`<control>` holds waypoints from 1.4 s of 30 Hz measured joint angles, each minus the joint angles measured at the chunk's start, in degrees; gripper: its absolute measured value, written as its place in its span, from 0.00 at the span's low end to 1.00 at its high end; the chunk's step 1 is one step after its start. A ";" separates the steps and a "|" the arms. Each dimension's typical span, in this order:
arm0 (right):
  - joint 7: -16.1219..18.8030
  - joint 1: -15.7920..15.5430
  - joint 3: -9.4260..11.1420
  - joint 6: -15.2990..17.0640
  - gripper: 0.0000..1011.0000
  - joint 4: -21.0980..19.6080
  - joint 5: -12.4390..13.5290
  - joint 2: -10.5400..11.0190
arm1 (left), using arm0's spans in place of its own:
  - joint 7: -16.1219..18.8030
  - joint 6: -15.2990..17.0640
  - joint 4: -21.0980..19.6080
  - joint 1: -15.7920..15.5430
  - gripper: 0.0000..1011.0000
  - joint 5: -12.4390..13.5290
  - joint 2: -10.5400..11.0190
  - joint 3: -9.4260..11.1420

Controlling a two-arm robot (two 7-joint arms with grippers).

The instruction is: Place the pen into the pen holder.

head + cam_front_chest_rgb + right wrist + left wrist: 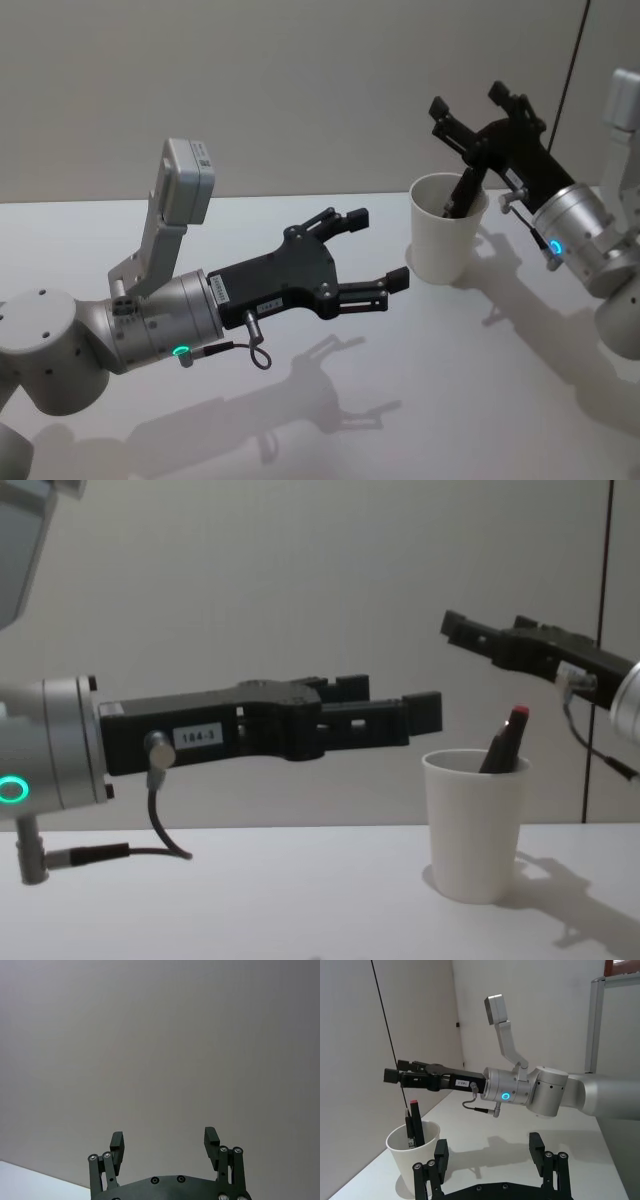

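The pen holder [448, 228], a plain white paper cup, stands upright on the white tabletop [420, 400], and the pen [503, 742] is inside it, leaning against the rim with its reddish end poking above the edge. The right gripper [480, 103] hangs in the air just above and beyond the cup's mouth, its fingers [116, 1144] spread wide apart with nothing between them; in the right wrist view they point at a bare wall. The pen sits below those fingertips, apart from them. The left gripper [379, 250] is held above the tabletop, near the cup on its left side, with its fingers [350, 219] also spread wide and empty. In the left wrist view the cup stands just beside one of the left fingers [440, 1152], while the right gripper [400, 1073] reaches across above the cup. In the chest view the left fingertips [421, 712] are about level with the top of the pen, a little short of the cup's rim.
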 joint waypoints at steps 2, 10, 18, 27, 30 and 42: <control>-0.64 -0.66 0.22 0.02 0.99 -1.10 0.37 0.33 | 0.00 0.00 0.00 0.00 0.99 0.00 0.00 0.00; -4.10 -3.36 1.09 0.19 0.99 -5.30 1.46 1.71 | 0.00 0.00 0.00 0.00 0.99 0.00 0.00 0.00; -8.19 -7.13 2.21 0.61 0.99 -10.25 2.53 3.65 | 0.00 0.00 0.00 0.00 0.99 0.00 0.00 0.00; -10.76 -9.77 2.96 0.96 0.99 -13.48 3.41 4.94 | 0.00 0.00 0.00 0.00 0.99 0.01 0.00 0.00; -10.78 -9.95 2.96 1.09 0.99 -13.66 3.37 4.99 | 0.09 0.00 0.00 0.01 0.99 0.08 -0.01 0.01; -12.15 -14.49 2.69 4.28 0.99 -18.09 0.07 6.37 | 6.42 -0.51 -0.06 0.43 0.99 2.84 -0.74 0.64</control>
